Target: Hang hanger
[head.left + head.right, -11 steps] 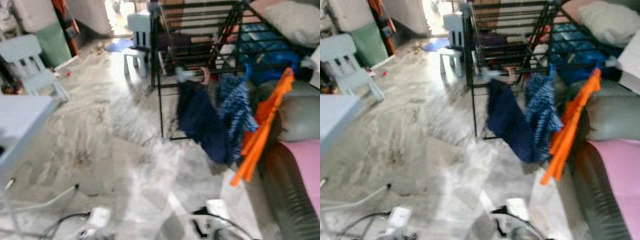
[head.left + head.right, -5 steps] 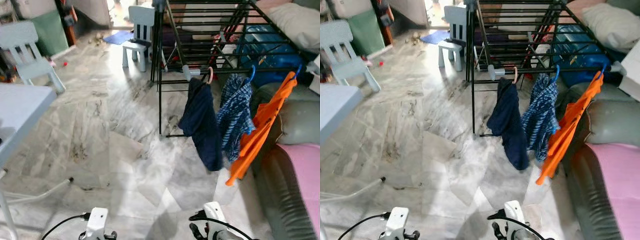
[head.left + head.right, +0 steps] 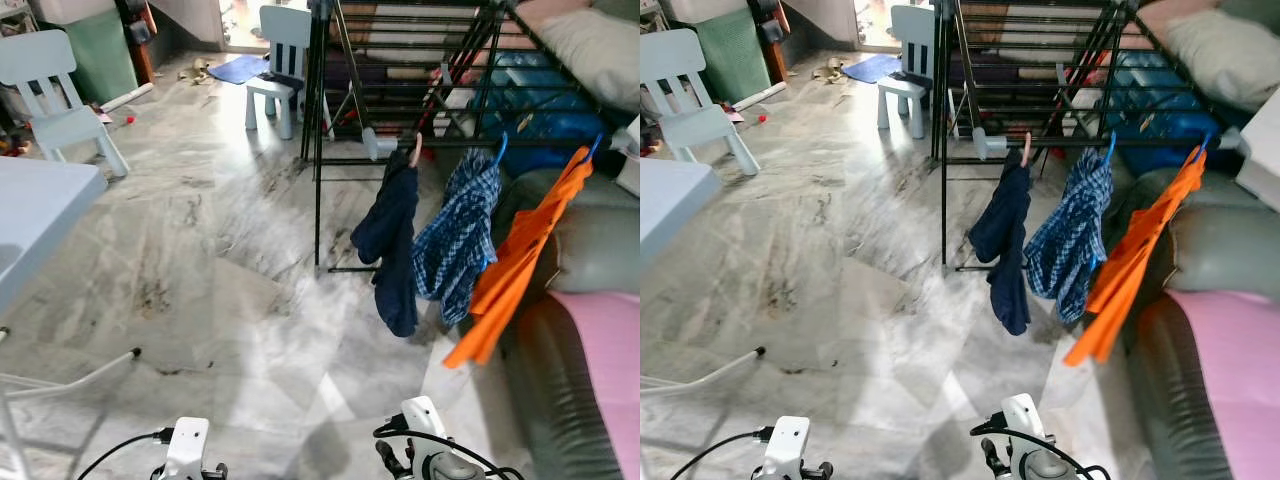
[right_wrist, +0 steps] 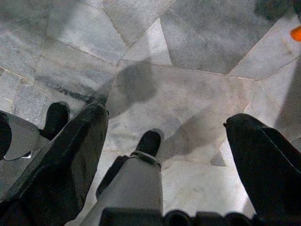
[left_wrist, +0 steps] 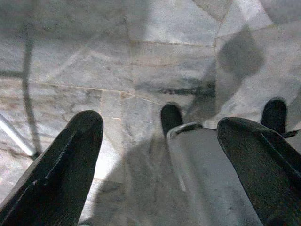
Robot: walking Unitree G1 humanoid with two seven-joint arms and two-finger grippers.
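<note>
A black drying rack (image 3: pixel 420 90) stands ahead on the right. From its front rail hang a navy garment (image 3: pixel 392 240) on a pink hanger (image 3: pixel 415 150), a blue checked shirt (image 3: pixel 455 240) on a blue hanger (image 3: pixel 497 148), and an orange garment (image 3: pixel 515 265). Both arms hang low at the bottom edge of the eye views. My left gripper (image 5: pixel 160 155) is open over the marble floor with nothing between its fingers (image 5: pixel 61 174). My right gripper (image 4: pixel 167 155) is open too, empty, above the floor.
A grey sofa with a pink cover (image 3: pixel 590 330) lies at the right. A white table corner (image 3: pixel 40 220) is at the left. Two pale blue child chairs (image 3: pixel 55 95) (image 3: pixel 278 60) stand behind. Marble floor (image 3: pixel 230 290) stretches between me and the rack.
The camera has steadied and shifted; the rack and hanging clothes now look sharp. My wrists are still in view at the bottom edge. The clothes swing slightly.
</note>
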